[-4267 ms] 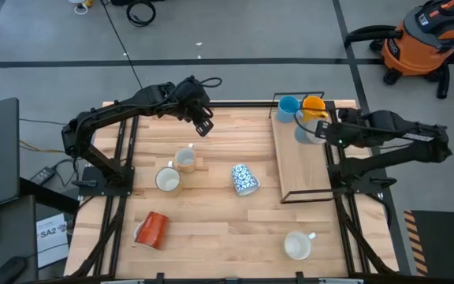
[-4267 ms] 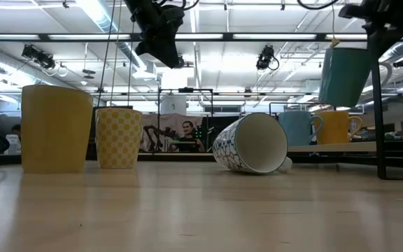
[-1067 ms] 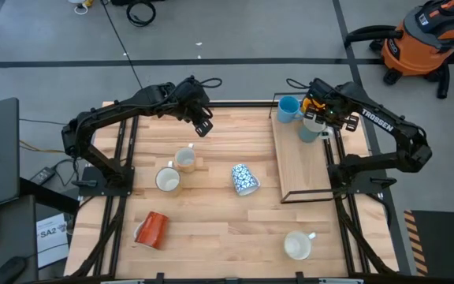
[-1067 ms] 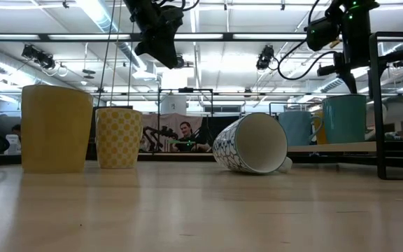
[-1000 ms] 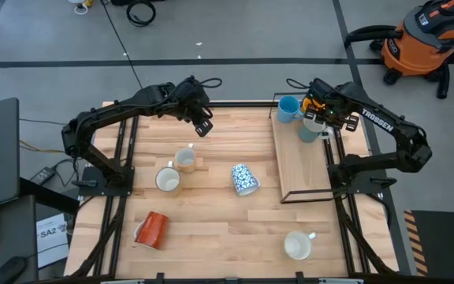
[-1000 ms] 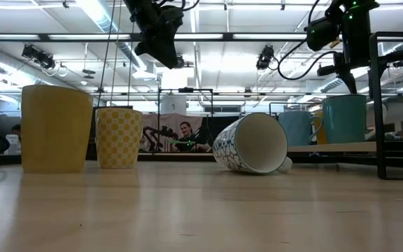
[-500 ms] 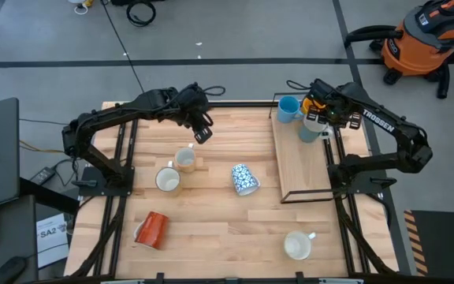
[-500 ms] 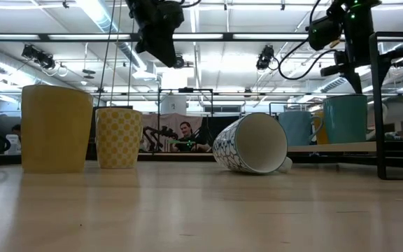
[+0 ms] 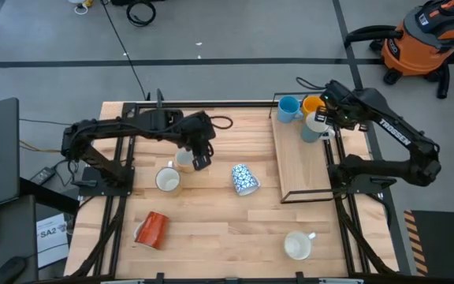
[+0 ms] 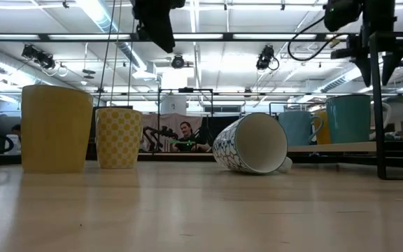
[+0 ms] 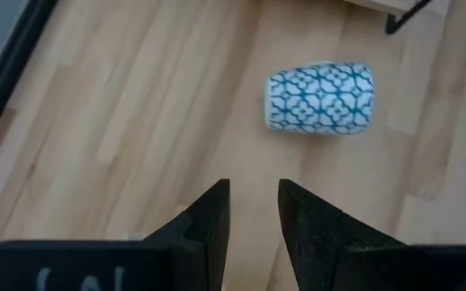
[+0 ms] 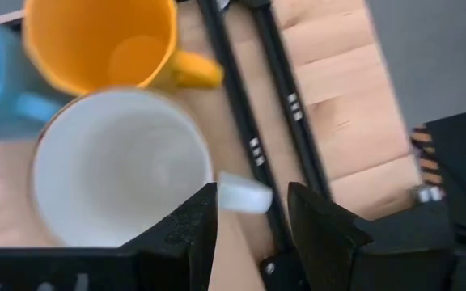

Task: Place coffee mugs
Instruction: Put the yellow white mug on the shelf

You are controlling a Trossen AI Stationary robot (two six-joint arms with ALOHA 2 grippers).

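**Both grippers empty above the mugs, three mugs on the raised board**

The right gripper hangs with its jaws parted by a narrow gap and nothing between them. Directly under that gap lies the stubby handle of a pale teal ceramic mug with a white inside, which stands upright on the raised light wooden board with a black metal frame. Just beyond that mug from the jaws stand a light blue ceramic mug and an orange-yellow ceramic mug, side by side at the board's far end.

The left gripper is also slightly open and holds nothing. Ahead of its fingertips, well apart from them, a blue-and-white patterned ceramic mug lies on its side on the light wooden table. Just beside this gripper, in the high view, stand a small cream checked mug and a larger cream mug, both upright. Farther from both sets of jaws, near the table's front, a red-orange ceramic mug lies tipped over and a white ceramic mug stands upright
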